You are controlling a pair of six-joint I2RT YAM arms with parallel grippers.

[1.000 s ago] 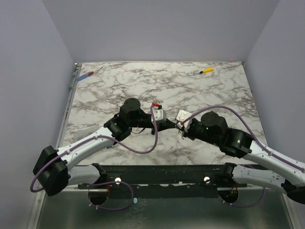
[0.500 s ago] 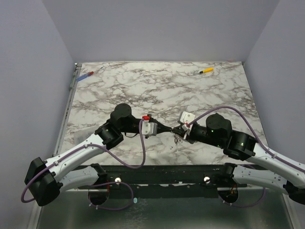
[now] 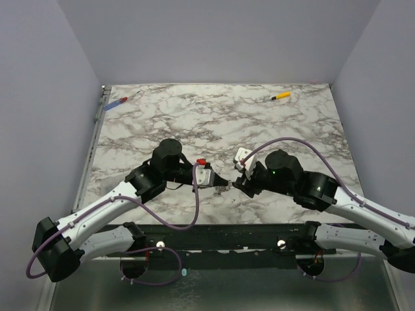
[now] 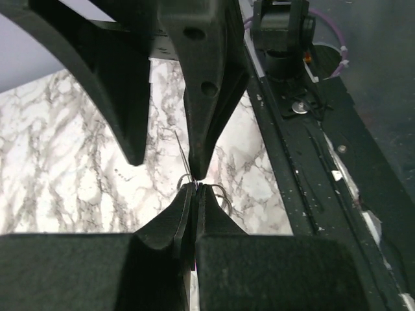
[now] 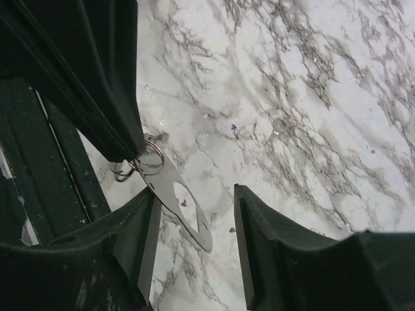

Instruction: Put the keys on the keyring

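- Low centre of the top view, the left gripper [image 3: 219,184] is clenched on the keyring [image 5: 150,159].
- One of the keys [image 5: 183,206] looks threaded on, dangling.
- The right gripper [image 5: 194,193] is released, jaws either side of it.
- More keys? Can't tell.

In the right wrist view the left fingers [image 5: 97,97] cover the 10 o'clock side of the keyring [image 5: 153,158]. From above, it and the keys [image 3: 226,186] are too small to tell apart. The right arm [image 3: 363,207] runs off that view's edge at 4 o'clock.
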